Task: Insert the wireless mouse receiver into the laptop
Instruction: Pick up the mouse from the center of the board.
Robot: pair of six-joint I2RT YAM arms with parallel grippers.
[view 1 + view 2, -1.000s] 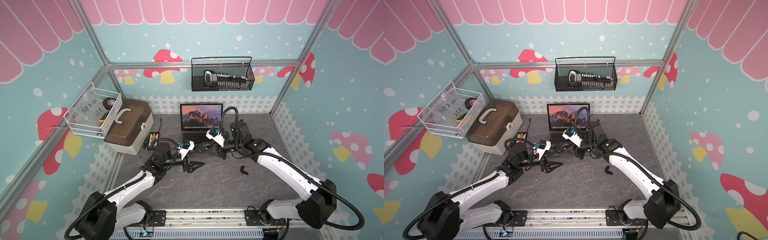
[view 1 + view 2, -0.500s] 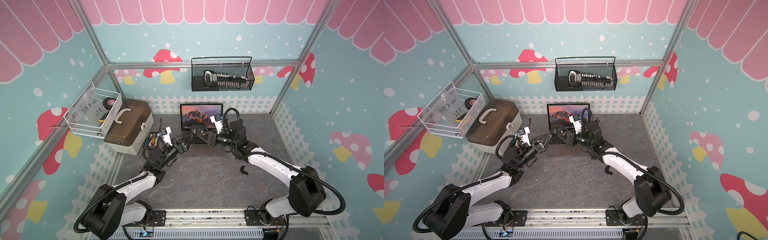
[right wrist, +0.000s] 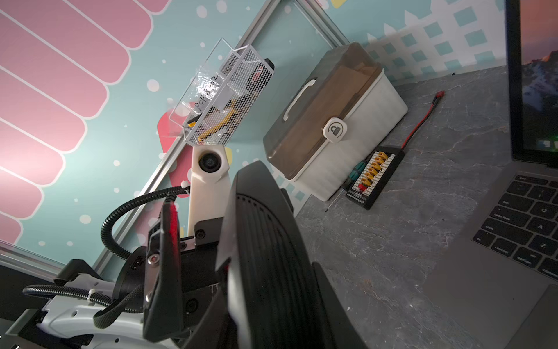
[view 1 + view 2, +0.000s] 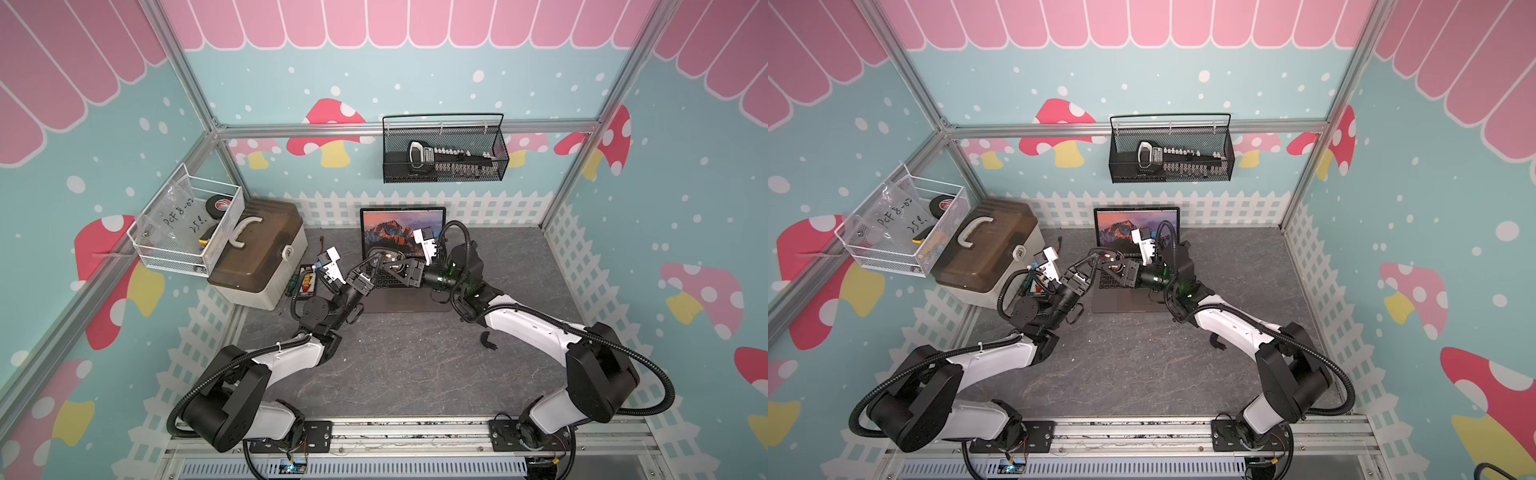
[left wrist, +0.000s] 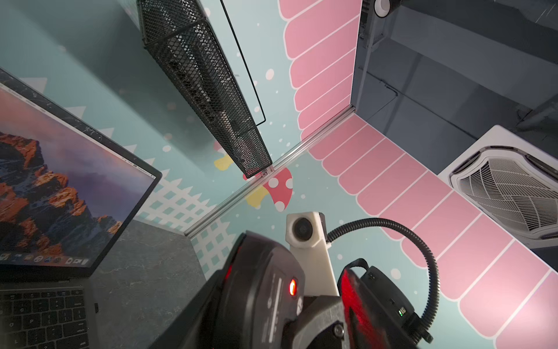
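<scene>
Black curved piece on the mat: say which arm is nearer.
Right. The right arm passes just beside the black curved piece; the left arm is across the mat.

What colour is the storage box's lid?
Translucent brown lid on a cream base; right wrist view shows it best.

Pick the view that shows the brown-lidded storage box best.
Right wrist view: the storage box sits close and unblocked, side-on, with its handle and lock-marked latch clear. In both top views the storage box is small, seen from above. The left wrist view does not show it.
</scene>
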